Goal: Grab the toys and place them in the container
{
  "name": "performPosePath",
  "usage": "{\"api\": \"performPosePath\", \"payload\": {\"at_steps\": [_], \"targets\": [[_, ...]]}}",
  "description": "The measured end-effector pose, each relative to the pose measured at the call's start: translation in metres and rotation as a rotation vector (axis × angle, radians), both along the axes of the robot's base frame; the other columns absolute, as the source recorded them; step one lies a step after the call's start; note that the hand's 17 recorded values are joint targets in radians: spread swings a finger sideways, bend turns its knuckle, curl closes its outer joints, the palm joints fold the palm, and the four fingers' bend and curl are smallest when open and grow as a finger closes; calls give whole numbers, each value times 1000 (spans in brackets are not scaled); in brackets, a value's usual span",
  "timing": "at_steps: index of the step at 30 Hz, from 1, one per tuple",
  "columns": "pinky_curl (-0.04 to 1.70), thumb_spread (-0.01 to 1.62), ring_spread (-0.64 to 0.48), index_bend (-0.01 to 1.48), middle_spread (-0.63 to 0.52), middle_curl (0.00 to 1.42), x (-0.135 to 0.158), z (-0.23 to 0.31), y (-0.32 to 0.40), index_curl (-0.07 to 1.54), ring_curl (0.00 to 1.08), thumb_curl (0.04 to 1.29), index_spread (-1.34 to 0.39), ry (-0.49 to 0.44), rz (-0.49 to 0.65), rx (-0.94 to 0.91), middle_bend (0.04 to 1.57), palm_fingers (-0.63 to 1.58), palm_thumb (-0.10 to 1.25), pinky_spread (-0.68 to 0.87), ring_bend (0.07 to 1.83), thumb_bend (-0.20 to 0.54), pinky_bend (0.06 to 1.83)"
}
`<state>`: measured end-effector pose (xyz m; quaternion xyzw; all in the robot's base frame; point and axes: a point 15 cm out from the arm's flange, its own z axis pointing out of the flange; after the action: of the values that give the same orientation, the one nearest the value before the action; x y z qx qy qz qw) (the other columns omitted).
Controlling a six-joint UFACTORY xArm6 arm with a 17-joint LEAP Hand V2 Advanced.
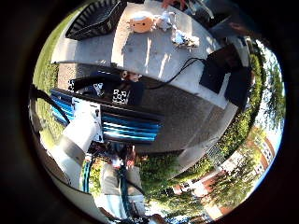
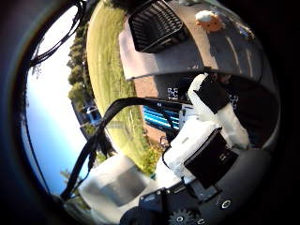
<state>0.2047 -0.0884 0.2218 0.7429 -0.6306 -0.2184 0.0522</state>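
The hand [image 2: 206,136] hangs well away from the table [image 1: 140,51], its fingers [image 2: 218,105] fairly straight and holding nothing. Three toys lie together on the tabletop: an orange plush [image 1: 141,22], a white one [image 1: 164,19], a small pale one [image 1: 183,39]. The black basket [image 1: 96,18] sits nearby. They look soft, light and squashy; a wrap around the round body should hold best.

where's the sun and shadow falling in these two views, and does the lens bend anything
Little finger side view: sunlight streaks cross the table, the orange plush toy is brightly lit, and the table edge curves with the wide lens. Thumb side view: the black basket sits in sun, shade covers the table's near part, and the hand looms large and bowed.
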Motion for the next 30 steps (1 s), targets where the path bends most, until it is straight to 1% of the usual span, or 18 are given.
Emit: {"api": "performPosePath", "payload": {"at_steps": [2,4,6,10,13,16,20,23,26,30], "targets": [[259,1310,257,191,56,301,4,-1,-3,358,335,375,-191,-13,7,-4,162,249,738,386,222,-16,268],[258,1312,254,190,56,299,15,0,-9,357,337,377,-191,-49,24,-15,161,261,741,388,231,-15,271],[258,1311,255,187,49,299,31,6,-25,356,339,377,-191,-95,38,-45,162,274,745,387,242,-15,275],[260,1306,251,185,46,298,56,17,-64,354,342,379,-191,-144,25,-99,159,276,751,387,255,-16,286],[266,1290,247,168,38,301,85,20,-96,345,345,382,-198,-182,8,-126,165,247,751,385,259,-20,304],[271,1258,243,154,34,305,119,19,-125,330,345,384,-191,-206,-6,-142,169,206,723,382,258,-30,323],[274,1229,241,145,32,309,175,7,-171,314,347,387,-191,-236,-21,-162,171,163,703,382,265,-31,335],[274,1201,237,151,31,315,216,-15,-200,299,346,388,-193,-237,-22,-167,176,122,692,376,267,-29,329],[268,1186,233,156,33,321,237,-65,-220,288,342,387,-196,-187,-1,-172,182,101,693,379,263,-26,315],[267,1168,233,159,34,326,263,-122,-253,280,340,384,-200,-145,49,-243,179,89,698,376,263,-26,303]]}}
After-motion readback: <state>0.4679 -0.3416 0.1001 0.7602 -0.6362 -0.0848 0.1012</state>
